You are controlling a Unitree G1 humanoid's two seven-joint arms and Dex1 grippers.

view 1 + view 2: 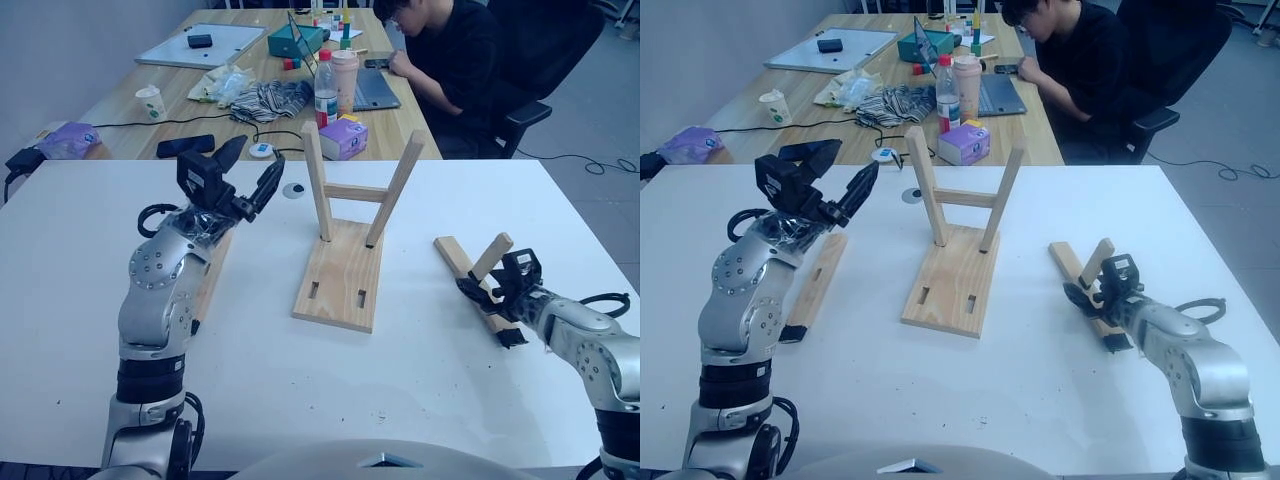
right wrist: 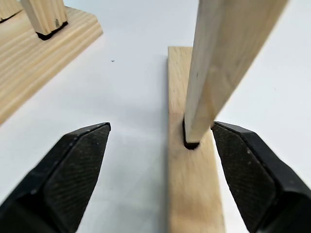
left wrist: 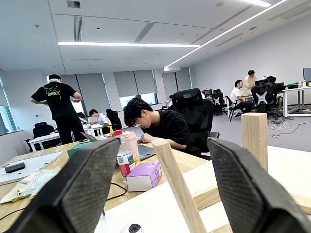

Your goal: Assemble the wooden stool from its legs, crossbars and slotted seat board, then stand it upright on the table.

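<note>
seat board [image 1: 340,272] bare wood, visible grain; table [image 1: 400,385] smooth, matt; right claw [image 2: 161,127] pads [image 2: 73,170] finely textured, matt

The pale slotted seat board [image 1: 338,276] lies flat mid-table with its two near slots open. A left leg [image 1: 317,180] and a right leg [image 1: 394,188] stand in the far slots (splaying apart upward), joined by a crossbar [image 1: 354,192]. To the right, a narrow strip [image 1: 455,257] lies flat with a short crossbar standing in it. Another slotted strip [image 1: 818,280] lies flat on the left.
</note>
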